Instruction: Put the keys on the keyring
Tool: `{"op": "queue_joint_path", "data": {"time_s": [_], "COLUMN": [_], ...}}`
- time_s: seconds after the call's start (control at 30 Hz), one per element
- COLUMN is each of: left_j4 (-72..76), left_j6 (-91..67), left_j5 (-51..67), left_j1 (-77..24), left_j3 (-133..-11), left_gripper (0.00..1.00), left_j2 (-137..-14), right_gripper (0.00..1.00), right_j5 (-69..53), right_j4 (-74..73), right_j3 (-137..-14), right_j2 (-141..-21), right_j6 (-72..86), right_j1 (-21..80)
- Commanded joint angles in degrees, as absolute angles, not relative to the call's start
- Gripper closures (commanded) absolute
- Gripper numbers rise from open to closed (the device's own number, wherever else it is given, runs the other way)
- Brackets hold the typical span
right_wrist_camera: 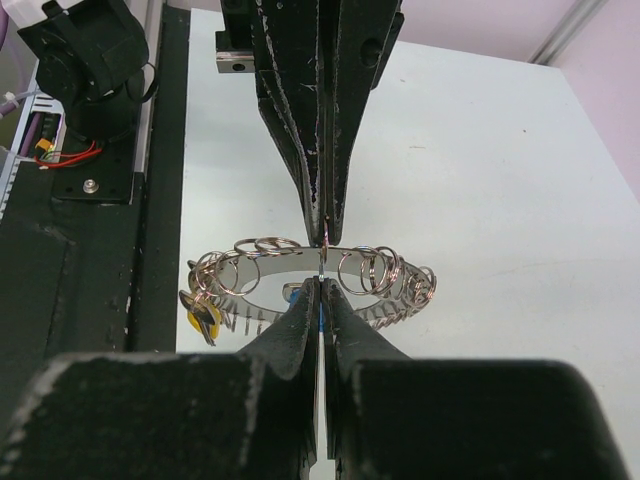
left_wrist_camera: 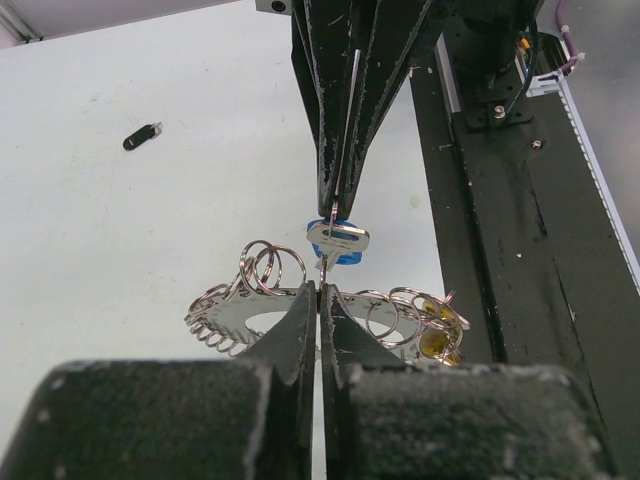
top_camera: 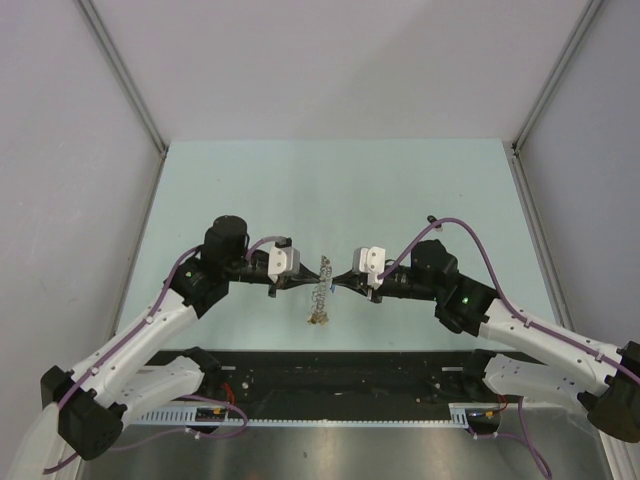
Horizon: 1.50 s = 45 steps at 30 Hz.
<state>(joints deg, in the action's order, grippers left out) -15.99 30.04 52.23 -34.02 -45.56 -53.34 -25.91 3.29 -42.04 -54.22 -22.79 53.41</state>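
The keyring (top_camera: 322, 288), a silvery band hung with many small wire loops, hangs in the air between my two grippers. My left gripper (left_wrist_camera: 319, 288) is shut on its rim; it also shows in the top view (top_camera: 308, 281). My right gripper (right_wrist_camera: 322, 283) is shut on the blue key (left_wrist_camera: 340, 243) and holds its blade against the ring's rim next to the left fingertips. The yellow key (left_wrist_camera: 436, 342) hangs from loops at one end of the ring and also shows in the right wrist view (right_wrist_camera: 203, 322). The black key (left_wrist_camera: 143, 136) lies apart on the table.
The pale table (top_camera: 330, 190) is fenced by grey walls on three sides. A black rail with wiring (top_camera: 340, 375) runs along the near edge by the arm bases.
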Motion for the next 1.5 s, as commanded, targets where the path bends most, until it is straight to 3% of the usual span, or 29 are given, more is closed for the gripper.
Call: {"op": "queue_joint_path", "data": {"time_s": [0.0,1.47], "left_j4": [-15.38,-15.12], "left_j6": [32.08,31.82], "left_j5": [52.56,52.82], "left_j1": [-34.28,-34.28], "left_j3": [-48.43,-48.43], "left_gripper": [1.0,1.0], "left_j2": [-52.03,-51.86], "right_gripper": [1.0,1.0], "right_j5": [-25.93,-25.93], "right_j4": [5.45,5.1], "right_j3": [-42.36,-42.63], "right_j2": [-53.96,-53.52], "right_j6": [-22.5,-21.53], "right_j1": [53.35,53.26]}}
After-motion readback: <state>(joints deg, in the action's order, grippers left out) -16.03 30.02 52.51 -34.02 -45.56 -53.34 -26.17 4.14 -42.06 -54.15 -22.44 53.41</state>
